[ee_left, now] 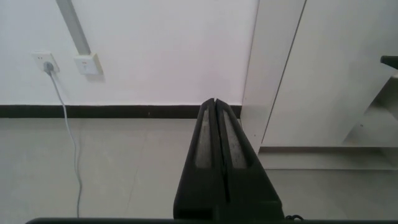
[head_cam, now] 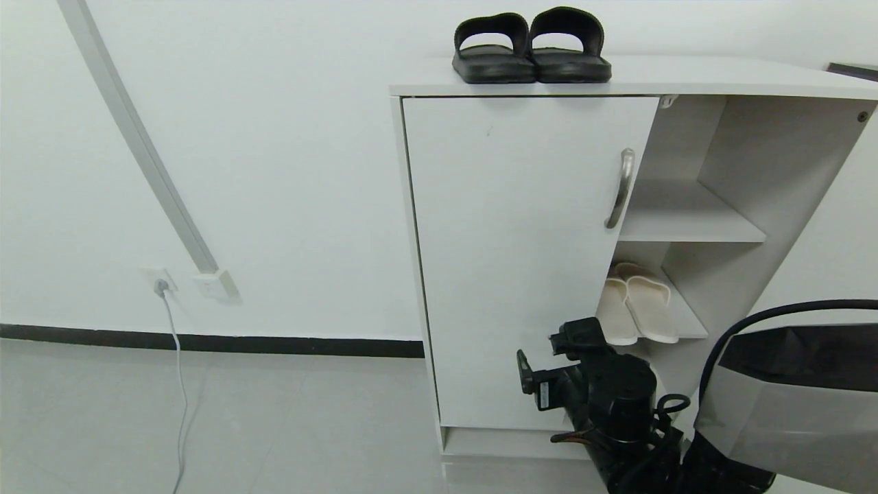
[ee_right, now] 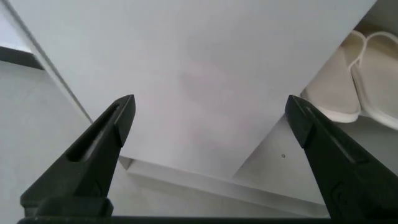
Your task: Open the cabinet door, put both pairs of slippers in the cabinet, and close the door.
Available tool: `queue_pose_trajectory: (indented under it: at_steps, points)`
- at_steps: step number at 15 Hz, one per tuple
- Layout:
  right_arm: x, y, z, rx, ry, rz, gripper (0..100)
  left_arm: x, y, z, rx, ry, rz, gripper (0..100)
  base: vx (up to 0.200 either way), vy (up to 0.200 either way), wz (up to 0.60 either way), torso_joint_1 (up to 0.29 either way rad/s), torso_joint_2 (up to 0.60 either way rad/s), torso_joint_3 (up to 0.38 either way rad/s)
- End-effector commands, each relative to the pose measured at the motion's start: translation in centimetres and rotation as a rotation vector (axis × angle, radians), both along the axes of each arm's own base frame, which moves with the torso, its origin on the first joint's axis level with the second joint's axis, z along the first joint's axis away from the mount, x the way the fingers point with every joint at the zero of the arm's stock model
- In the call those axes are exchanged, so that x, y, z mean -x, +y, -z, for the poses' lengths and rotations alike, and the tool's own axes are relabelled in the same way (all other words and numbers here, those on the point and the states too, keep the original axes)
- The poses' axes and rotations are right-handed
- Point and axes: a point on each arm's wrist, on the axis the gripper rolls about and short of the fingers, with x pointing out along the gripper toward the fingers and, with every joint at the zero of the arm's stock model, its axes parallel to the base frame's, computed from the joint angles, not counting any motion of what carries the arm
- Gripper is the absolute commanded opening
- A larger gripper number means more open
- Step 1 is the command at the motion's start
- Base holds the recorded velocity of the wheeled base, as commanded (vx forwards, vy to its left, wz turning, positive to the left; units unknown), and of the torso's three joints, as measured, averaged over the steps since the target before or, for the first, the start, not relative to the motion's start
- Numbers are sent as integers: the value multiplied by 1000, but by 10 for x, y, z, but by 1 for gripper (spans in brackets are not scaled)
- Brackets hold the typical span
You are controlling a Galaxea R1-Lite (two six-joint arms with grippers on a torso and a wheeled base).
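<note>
A pair of black slippers (head_cam: 531, 48) stands on top of the white cabinet (head_cam: 720, 72). The cabinet's left door (head_cam: 521, 261) with a metal handle (head_cam: 621, 189) is flat against its front, and the compartment to its right stands open. A pair of white slippers (head_cam: 638, 305) lies on the lower shelf inside it. My right gripper (head_cam: 579, 335) is low in front of the door's bottom right corner, open and empty (ee_right: 208, 124), facing the door (ee_right: 205, 68) with the white slippers (ee_right: 354, 81) off to one side. My left gripper (ee_left: 214, 102) is shut, empty, low over the floor left of the cabinet (ee_left: 273, 74).
An upper shelf (head_cam: 686, 219) in the open compartment is bare. A wall socket (head_cam: 161, 285) with a cable trailing onto the floor (head_cam: 206, 418) sits left of the cabinet, below a slanted cable duct (head_cam: 137, 137). There is open floor on the left.
</note>
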Motion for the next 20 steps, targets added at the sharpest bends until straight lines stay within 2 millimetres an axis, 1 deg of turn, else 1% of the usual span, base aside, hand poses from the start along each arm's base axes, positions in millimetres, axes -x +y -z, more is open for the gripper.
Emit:
queue_pose_trajectory:
  at_steps: [1,10,12,15,20]
  points:
    - [0,0,0,-2,-2,2,100,0,0,0,0,2,-1,0,0,0,0,0,0,0]
    - [1,0,1,0,-2,-1,100,0,0,0,0,1,-1,0,0,0,0,1,-11,-12]
    - [0,0,1,-1,-3,-1,100,0,0,0,0,2,-1,0,0,0,0,7,-176,-278]
    - [0,0,1,-1,-3,-1,100,0,0,0,0,1,0,0,0,0,0,33,-466,-354]
    - [1,0,1,0,-2,-1,100,0,0,0,0,2,0,0,0,0,0,107,-454,-355]
